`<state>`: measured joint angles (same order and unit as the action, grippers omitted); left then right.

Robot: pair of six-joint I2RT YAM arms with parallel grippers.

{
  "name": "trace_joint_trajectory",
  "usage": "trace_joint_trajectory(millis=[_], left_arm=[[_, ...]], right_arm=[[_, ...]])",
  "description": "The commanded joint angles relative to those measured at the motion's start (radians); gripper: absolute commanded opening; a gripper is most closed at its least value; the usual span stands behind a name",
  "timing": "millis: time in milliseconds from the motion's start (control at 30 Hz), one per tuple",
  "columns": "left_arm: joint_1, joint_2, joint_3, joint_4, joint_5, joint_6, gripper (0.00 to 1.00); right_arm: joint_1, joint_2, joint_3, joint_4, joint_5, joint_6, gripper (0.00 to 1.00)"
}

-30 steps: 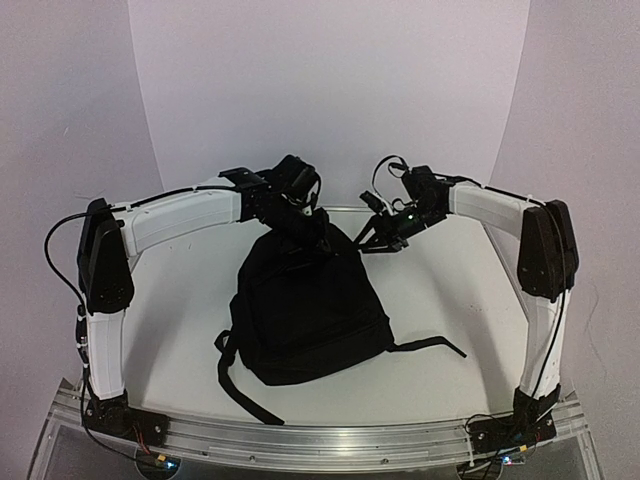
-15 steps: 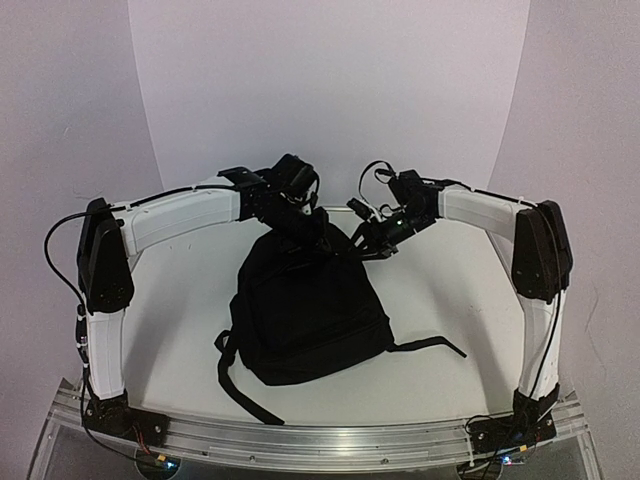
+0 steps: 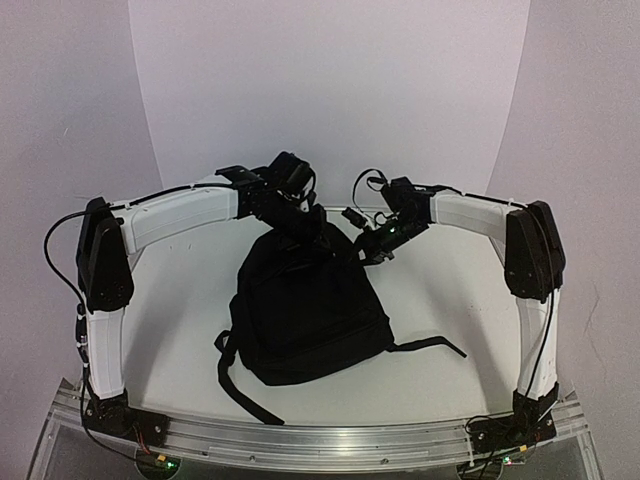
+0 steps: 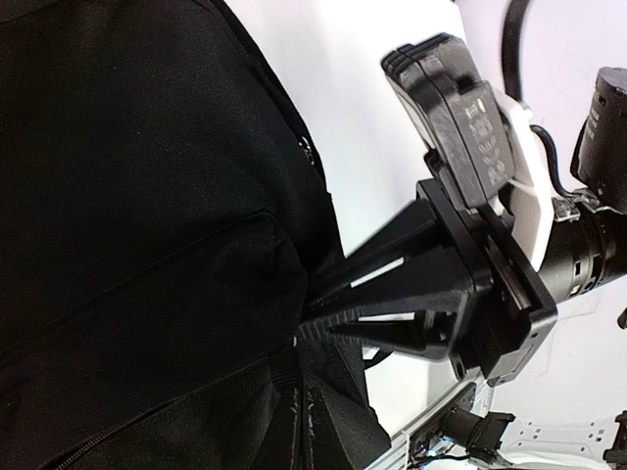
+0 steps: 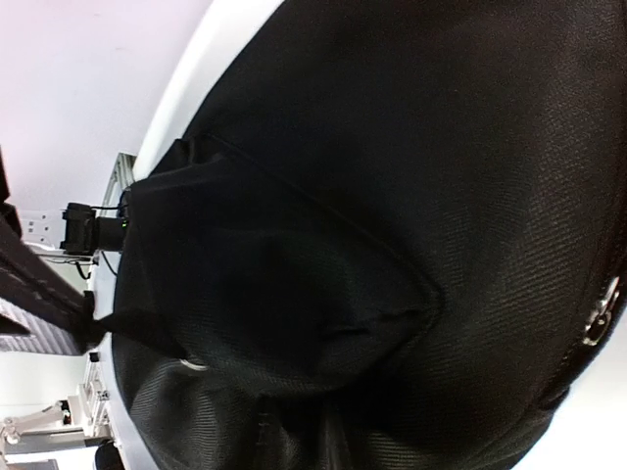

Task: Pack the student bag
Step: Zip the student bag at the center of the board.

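Shifted leftward since a second ago, onto top corner of student bag (image 3: 305, 310): right claw (image 3: 362, 250), closure not discernible; left claw (image 4: 306, 328) clamped shut on bag's top fabric; stage judged: opening bag; next: firm right-side pinch, then pulling apart.

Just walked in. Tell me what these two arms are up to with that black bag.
Both arms are working on the student bag, which lies on the white table with its straps trailing toward the arm bases. The left gripper is shut at the bag's far top end and seems to hold it there. The right gripper pinches the fabric at the top right edge, close by. Whether the bag is open cannot be told.
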<state>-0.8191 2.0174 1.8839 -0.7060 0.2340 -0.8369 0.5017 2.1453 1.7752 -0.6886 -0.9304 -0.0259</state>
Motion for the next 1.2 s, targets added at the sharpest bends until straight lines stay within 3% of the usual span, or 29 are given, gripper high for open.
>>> trace_joint_trajectory(millis=[0, 267, 767, 1167], left_arm=[[0.009, -0.007, 0.018, 0.005, 0.0, 0.002, 0.0], [0.015, -0.02, -0.033, -0.008, -0.016, -0.022, 0.0], [0.027, -0.065, -0.134, -0.198, -0.107, -0.092, 0.0], [0.028, -0.225, -0.289, -0.267, -0.15, -0.153, 0.0]], right_arm=[[0.006, 0.006, 0.031, -0.01, 0.017, 0.0, 0.0], [-0.032, -0.027, 0.032, -0.014, 0.006, 0.009, 0.0], [-0.092, -0.068, -0.024, -0.014, 0.093, 0.006, 0.0], [-0.129, -0.09, -0.071, -0.014, 0.141, -0.014, 0.0]])
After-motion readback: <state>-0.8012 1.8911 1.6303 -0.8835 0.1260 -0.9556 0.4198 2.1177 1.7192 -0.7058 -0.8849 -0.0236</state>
